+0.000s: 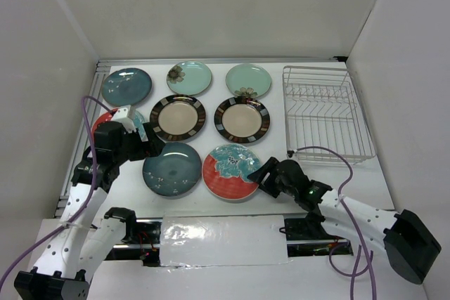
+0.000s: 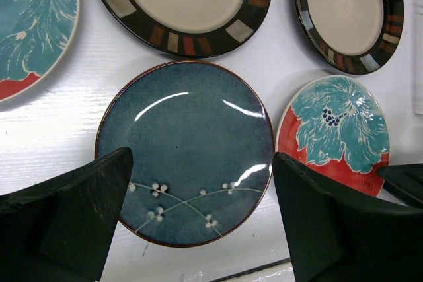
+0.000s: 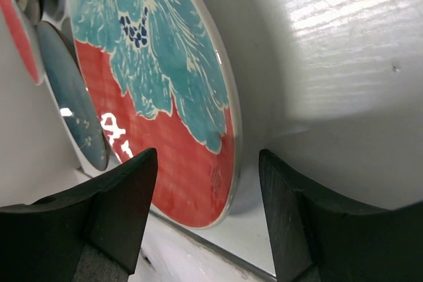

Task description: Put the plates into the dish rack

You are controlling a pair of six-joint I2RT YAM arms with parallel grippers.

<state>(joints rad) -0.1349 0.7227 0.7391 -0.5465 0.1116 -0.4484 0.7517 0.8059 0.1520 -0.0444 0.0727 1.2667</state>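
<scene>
Several plates lie flat on the white table; none stands in the dish rack [image 1: 327, 112] at the back right. My right gripper [image 1: 261, 173] is low at the right edge of the red plate with teal flowers [image 1: 232, 171]. In the right wrist view its jaws [image 3: 206, 163] stand open astride that red plate's [image 3: 165, 130] rim, with a gap on both sides. My left gripper [image 1: 156, 149] hovers wide open over the near dark teal plate [image 1: 172, 168]. The left wrist view has this teal plate [image 2: 185, 137] between the fingers of the left gripper [image 2: 201, 163].
Two cream plates with striped rims [image 1: 177, 118] [image 1: 242, 119] lie in the middle row. A dark teal plate [image 1: 126, 86] and two mint plates [image 1: 189, 77] [image 1: 248, 80] lie at the back. Another red plate [image 1: 105, 121] is partly under my left arm. White walls enclose the table.
</scene>
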